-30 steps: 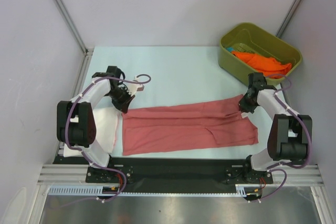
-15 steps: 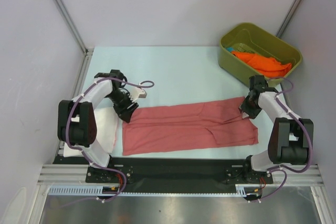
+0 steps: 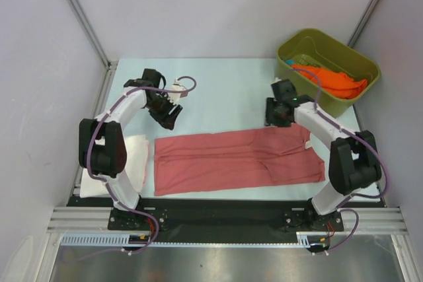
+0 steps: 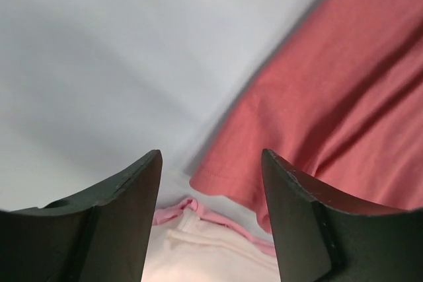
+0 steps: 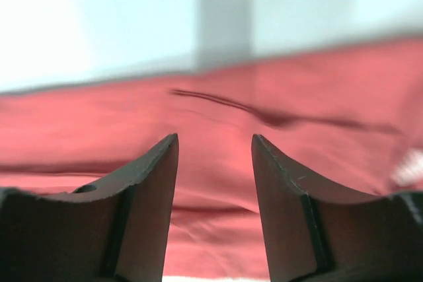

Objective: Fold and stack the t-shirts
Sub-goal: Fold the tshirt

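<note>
On the near half of the tabletop (image 3: pixel 225 90), the salmon-red t-shirt (image 3: pixel 238 161) is spread flat. The left gripper (image 3: pixel 168 118) and right gripper (image 3: pixel 276 118) are held near its far corners, jaws apart, nothing gripped. An orange t-shirt (image 3: pixel 330 80) is seen in the olive-green bin (image 3: pixel 294 80).

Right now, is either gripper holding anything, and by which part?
Nothing is held. The left gripper and right gripper both stand open and empty, clear of the salmon-red t-shirt, which lies flat on the table.
</note>
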Controlling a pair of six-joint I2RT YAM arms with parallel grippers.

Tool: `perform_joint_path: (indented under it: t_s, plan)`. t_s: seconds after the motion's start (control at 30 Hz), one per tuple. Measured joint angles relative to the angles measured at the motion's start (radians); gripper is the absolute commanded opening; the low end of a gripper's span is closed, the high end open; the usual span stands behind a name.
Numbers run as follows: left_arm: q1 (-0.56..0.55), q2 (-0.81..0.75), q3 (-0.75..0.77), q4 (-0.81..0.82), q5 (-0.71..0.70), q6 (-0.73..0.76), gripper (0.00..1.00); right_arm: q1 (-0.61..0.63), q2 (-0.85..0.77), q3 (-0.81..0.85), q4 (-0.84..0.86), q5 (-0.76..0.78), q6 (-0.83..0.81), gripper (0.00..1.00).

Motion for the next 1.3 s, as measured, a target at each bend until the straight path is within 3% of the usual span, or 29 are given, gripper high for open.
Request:
perform_joint_path:
  t_s: [0.13,0.37,0.47,0.6,0.67,1.3]
  plan:
    - [-0.004,0.003,-0.062,0.075,-0.093,-0.058,0.68,0.098,0.105,0.072,0.019,-0.042,-0.036,0.49]
    - [0.0,0.042,-0.145,0.14,-0.209,-0.109,0.66,0.129,0.281,0.151,-0.002,-0.042,-0.029,0.38]
    - [0.0,0.043,-0.156,0.146,-0.223,-0.116,0.67,0.132,0.301,0.156,-0.017,-0.032,-0.021,0.27]
    - [0.0,0.043,-0.156,0.158,-0.223,-0.117,0.67,0.135,0.303,0.158,-0.022,-0.021,-0.012,0.05]
    - [0.0,0.043,-0.156,0.159,-0.223,-0.117,0.67,0.136,0.306,0.161,-0.025,-0.011,-0.01,0.0]
    - [0.0,0.043,-0.155,0.159,-0.224,-0.115,0.67,0.222,0.22,0.156,-0.008,0.028,-0.062,0.0]
